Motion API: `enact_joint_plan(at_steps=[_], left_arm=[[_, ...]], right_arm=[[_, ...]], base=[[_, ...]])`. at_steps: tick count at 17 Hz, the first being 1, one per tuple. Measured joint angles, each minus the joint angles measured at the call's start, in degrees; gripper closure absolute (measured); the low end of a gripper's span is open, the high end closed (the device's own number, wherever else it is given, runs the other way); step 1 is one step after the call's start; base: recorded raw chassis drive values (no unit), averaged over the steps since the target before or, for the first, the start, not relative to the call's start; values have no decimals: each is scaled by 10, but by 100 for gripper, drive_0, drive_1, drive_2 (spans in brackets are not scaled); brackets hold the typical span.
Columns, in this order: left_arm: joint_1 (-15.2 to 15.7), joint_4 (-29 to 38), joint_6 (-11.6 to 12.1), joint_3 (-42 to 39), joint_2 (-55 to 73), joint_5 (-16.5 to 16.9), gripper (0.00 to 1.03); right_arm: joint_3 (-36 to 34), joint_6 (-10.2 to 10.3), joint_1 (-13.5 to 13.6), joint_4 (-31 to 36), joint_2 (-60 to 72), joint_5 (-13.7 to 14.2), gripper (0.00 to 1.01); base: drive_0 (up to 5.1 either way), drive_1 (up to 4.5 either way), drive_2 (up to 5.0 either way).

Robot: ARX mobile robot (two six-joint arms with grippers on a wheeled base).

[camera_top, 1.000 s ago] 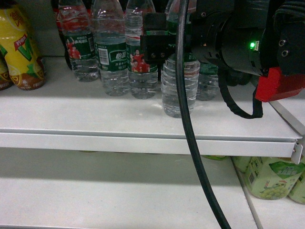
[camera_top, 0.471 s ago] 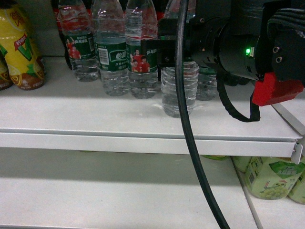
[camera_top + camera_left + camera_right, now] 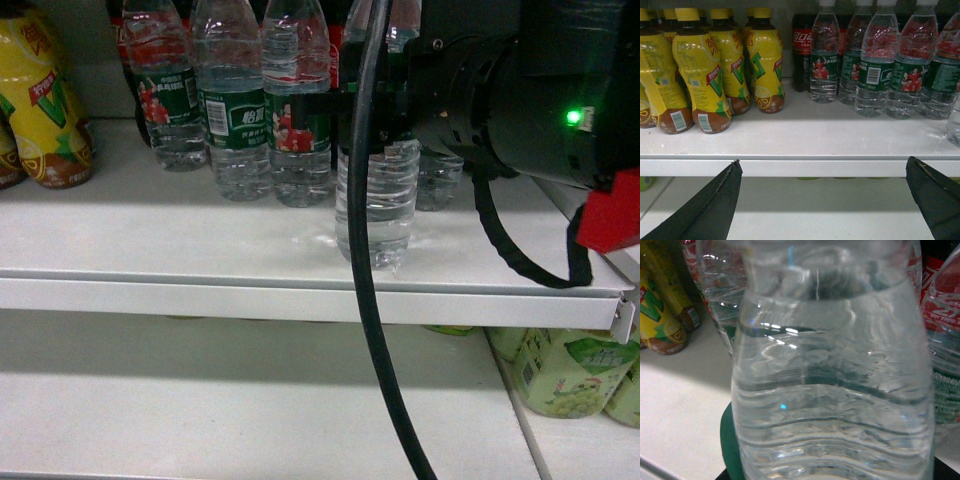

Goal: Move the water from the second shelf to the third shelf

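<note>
In the head view my right gripper [image 3: 345, 110] is shut on a clear ribbed water bottle [image 3: 378, 205], gripping it at its dark green label. The bottle's base is near the front lip of the white shelf [image 3: 200, 240]. That same bottle [image 3: 832, 390] fills the right wrist view, and its green label edge [image 3: 727, 440] shows at lower left. More water bottles [image 3: 235, 110] stand in a row behind it. My left gripper [image 3: 823, 162] is open and holds nothing, level with the shelf's front edge. The lower shelf [image 3: 250, 400] lies beneath.
Yellow drink bottles [image 3: 705, 75] stand on the shelf's left part, and a red-labelled cola bottle [image 3: 802, 55] stands behind the water row. Green drink bottles [image 3: 575, 370] sit on the lower shelf at right. A black cable [image 3: 365, 330] hangs across the head view.
My right gripper has pulled the held water bottle away from the row towards the shelf's front edge. The arm has swung to the right in the head view.
</note>
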Motion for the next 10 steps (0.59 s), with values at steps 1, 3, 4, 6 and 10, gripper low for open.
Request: enact_joint_plan(at_steps=[1, 3, 4, 6, 10], left_arm=[[0, 0, 0, 0, 0, 0, 5], [0, 0, 0, 0, 0, 0, 5], [0, 0, 0, 0, 0, 0, 5], [0, 0, 0, 0, 0, 0, 5], [0, 0, 0, 0, 0, 0, 5]], right_arm=[[-22, -1, 0, -3, -21, -1, 58], [-83, -4, 3, 3, -77, -6, 58], [-110, -4, 2, 10, -103, -6, 59], [-173, 3, -12, 21, -178, -9, 59], [-290, 18, -66, -20, -340, -26, 59]], base=[[0, 0, 0], [0, 0, 0], [0, 0, 0], [0, 0, 0], [0, 0, 0]])
